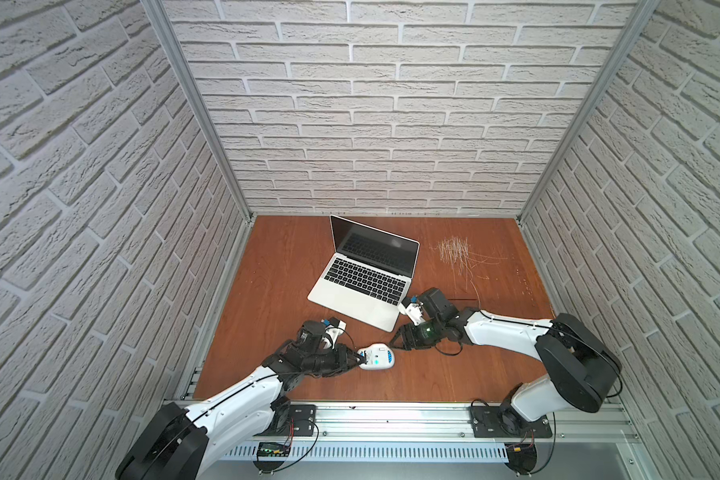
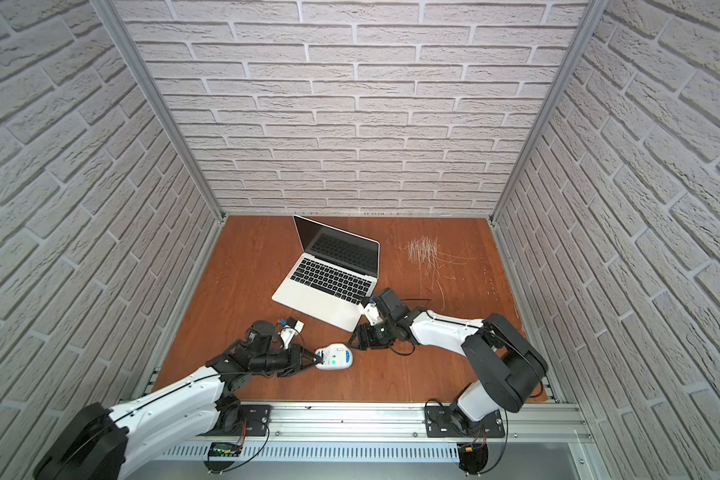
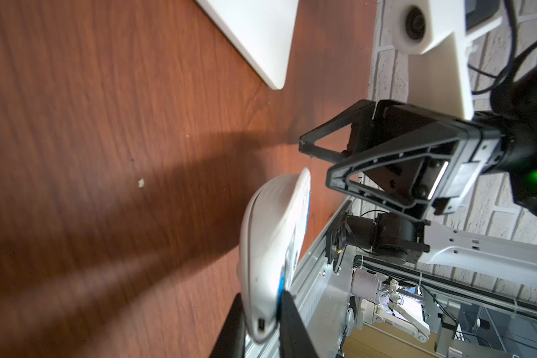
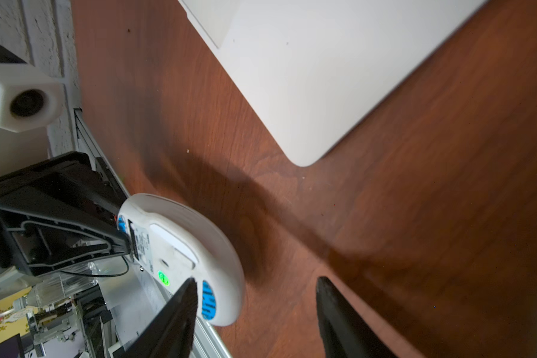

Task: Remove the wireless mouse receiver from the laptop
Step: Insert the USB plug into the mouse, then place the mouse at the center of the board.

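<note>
The silver laptop point(image 1: 362, 286) point(image 2: 329, 282) stands open at the middle back of the wooden table; its front corner shows in the wrist views point(image 3: 261, 37) point(image 4: 323, 77). The wireless mouse receiver does not show in any view. In front of the laptop, my left gripper point(image 1: 360, 358) point(image 2: 317, 358) point(image 3: 262, 297) is shut on one end of a white mouse point(image 1: 377, 356) point(image 2: 335, 356) point(image 3: 270, 248) point(image 4: 193, 241), whose blue-marked underside faces up. My right gripper point(image 1: 393, 343) point(image 2: 352, 340) point(image 4: 258, 280) is open at the mouse's other end, with nothing between its fingers.
Pale scratch marks point(image 1: 454, 253) cover the table at the back right. A metal rail point(image 1: 391, 415) runs along the table's front edge, and brick-pattern walls close three sides. A small white crumb point(image 3: 140, 183) lies on the wood near the mouse.
</note>
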You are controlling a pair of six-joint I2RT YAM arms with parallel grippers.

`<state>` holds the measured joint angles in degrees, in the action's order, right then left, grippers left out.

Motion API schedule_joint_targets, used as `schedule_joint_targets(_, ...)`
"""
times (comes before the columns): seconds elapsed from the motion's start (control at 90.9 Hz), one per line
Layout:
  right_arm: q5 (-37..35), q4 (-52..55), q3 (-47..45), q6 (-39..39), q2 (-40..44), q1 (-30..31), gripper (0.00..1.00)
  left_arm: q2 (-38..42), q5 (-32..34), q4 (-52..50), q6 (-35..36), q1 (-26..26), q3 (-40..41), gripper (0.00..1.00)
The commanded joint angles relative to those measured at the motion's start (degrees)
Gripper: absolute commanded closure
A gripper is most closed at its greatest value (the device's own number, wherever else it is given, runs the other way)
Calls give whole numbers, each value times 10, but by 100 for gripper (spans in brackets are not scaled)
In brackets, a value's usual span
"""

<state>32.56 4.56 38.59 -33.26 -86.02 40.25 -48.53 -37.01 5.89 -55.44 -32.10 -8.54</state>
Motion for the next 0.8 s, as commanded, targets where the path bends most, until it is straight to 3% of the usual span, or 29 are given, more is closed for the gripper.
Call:
schedule_joint_targets(0.0, 43, -33, -24, -26, 31, -20, 35, 46, 8, 1, 7, 2, -24, 100)
schedule_joint_targets(0.176, 124, -130, -59, -76, 44, -28, 35, 123, 13, -13, 2, 2, -32, 100)
schedule_joint_targets(0.341, 148, -166, -68, -94, 78, -27, 35, 133, 13, -14, -1, 1, -32, 100)
schedule_joint_targets(0.462, 137, -154, -64, -92, 120, -30, 35, 124, 12, -8, -3, 1, -32, 100)
schedule_joint_targets(0.649, 53, -98, -63, -93, 198, -48, 35, 128, 12, -9, -5, 1, -34, 100)
schedule_joint_targets(0.792, 66, -117, -70, -105, 219, -50, 33, 131, 13, -7, -6, 1, -33, 100)
